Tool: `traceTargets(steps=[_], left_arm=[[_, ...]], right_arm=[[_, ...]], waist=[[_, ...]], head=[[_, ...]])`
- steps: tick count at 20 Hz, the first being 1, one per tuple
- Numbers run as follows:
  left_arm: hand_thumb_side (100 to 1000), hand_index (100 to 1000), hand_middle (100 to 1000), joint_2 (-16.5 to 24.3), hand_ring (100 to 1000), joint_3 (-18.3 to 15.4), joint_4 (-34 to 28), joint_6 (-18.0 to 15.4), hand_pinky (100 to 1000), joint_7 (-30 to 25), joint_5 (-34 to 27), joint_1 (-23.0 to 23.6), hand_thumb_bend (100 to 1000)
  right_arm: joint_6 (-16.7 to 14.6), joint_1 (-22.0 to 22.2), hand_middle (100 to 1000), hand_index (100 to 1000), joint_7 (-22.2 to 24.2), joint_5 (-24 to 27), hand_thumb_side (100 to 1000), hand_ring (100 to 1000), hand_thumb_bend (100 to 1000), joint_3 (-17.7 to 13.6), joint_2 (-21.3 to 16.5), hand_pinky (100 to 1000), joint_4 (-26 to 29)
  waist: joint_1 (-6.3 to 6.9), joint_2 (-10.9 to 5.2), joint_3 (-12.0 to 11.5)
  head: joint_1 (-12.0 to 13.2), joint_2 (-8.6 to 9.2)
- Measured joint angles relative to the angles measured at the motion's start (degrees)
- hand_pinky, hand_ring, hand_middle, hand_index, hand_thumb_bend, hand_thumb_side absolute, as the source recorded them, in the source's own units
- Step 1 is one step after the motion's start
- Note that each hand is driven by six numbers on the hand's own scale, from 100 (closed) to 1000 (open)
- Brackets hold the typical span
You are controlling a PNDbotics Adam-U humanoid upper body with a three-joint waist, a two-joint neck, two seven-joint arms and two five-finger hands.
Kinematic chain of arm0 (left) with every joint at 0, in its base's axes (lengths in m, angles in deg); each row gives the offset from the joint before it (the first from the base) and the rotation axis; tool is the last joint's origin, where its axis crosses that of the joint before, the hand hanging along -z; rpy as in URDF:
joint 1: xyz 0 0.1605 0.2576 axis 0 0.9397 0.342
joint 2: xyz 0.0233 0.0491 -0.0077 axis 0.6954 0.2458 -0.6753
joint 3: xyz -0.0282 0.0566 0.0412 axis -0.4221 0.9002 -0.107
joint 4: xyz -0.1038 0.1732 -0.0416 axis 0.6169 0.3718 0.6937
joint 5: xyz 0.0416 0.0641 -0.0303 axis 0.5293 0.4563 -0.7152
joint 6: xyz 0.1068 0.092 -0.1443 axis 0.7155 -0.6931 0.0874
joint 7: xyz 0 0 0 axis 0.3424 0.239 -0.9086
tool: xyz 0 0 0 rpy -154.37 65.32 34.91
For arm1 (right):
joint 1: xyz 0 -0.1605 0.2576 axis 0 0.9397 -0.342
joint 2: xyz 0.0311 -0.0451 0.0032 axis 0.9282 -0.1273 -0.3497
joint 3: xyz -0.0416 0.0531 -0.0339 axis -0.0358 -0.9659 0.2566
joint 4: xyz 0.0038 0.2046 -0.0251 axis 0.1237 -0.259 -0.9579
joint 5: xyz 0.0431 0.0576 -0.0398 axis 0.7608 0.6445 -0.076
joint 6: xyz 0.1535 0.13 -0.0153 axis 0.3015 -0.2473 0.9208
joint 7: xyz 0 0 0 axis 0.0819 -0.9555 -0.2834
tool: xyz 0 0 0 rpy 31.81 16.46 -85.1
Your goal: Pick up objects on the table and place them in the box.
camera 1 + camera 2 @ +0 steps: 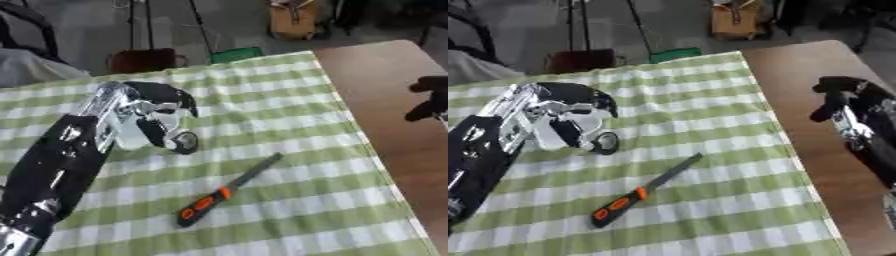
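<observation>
Lying on the checked cloth (pixel 289 90) is a file (pixel 229 190), stiff, light, best taken by its orange-black handle. Just above it the left hand (pixel 162 117) is held open; the right hand (pixel 846 107) is over the brown table.

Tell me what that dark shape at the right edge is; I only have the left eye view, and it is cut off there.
Observer: It is the robot's right hand. The right eye view shows the whole of it, black, over the bare brown table.
Operator: Is the arm behind it visible?
Observer: Yes. The forearm runs from the hand down to the picture's right edge, black with a silver part.
Operator: Is the hand near the tool?
Observer: No. It is off the checked cloth, to the right of its edge. The tool with the orange handle lies mid-cloth, well apart from it.
</observation>
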State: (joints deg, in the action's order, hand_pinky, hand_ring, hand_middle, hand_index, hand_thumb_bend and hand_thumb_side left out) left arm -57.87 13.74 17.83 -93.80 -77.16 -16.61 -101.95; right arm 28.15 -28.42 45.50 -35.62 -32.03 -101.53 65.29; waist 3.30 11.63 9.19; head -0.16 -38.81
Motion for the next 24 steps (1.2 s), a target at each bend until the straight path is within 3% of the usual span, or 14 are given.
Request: traceTargets(steps=[24], left_arm=[[426,887,894,-0.66,895,0.25,4.10,0.11,1000,-0.15,3.15,0.60,476]], right_arm=[[-0.08,-0.05,710,793,0.35,0.00,619,535,199,0.01,0.01,584,0.00]], waist=[[0.00,0.47,0.36]], head=[[0.00,0.00]])
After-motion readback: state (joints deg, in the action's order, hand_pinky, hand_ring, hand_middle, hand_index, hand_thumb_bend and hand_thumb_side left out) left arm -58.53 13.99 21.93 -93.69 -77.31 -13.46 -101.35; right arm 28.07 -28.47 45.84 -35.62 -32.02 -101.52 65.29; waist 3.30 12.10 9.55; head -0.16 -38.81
